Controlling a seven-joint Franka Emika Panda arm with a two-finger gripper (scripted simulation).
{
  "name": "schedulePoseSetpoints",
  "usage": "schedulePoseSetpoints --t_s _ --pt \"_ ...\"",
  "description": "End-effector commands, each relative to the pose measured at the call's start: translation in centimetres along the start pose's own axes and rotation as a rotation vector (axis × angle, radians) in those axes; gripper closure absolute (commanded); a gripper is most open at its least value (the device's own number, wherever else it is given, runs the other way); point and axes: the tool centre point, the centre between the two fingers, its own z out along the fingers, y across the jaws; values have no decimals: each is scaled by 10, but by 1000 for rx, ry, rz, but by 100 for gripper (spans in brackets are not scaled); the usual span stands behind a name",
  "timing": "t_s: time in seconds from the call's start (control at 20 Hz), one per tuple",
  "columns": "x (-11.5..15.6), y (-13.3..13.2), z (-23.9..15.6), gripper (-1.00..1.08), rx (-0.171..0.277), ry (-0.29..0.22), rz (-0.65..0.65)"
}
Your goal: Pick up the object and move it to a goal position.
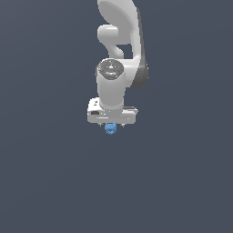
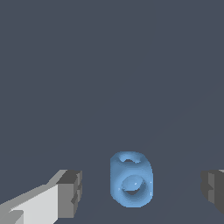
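The object is a small bright blue knobbly lump [image 2: 131, 179] with rounded lobes and round hollows. In the wrist view it lies between my two grey fingertips [image 2: 72, 192], with a gap on each side, touching neither. My gripper [image 2: 142, 190] is open around it. In the exterior view the white arm hangs straight down over the object [image 1: 110, 129], which peeks out just under the gripper [image 1: 111, 124]; the fingers are mostly hidden by the hand.
Only a flat dark grey-blue surface [image 1: 182, 182] shows all around. No other objects, edges or goal marker are in view.
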Motion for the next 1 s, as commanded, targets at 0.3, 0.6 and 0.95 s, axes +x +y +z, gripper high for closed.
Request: schedulePoseSetpoints --t_s 0.3,0.6,0.95 --pt "2 22 -5 -92 2 11 58" --pt "3 34 -8 -92 3 17 88" --pt "-5 30 3 -92 7 20 75"
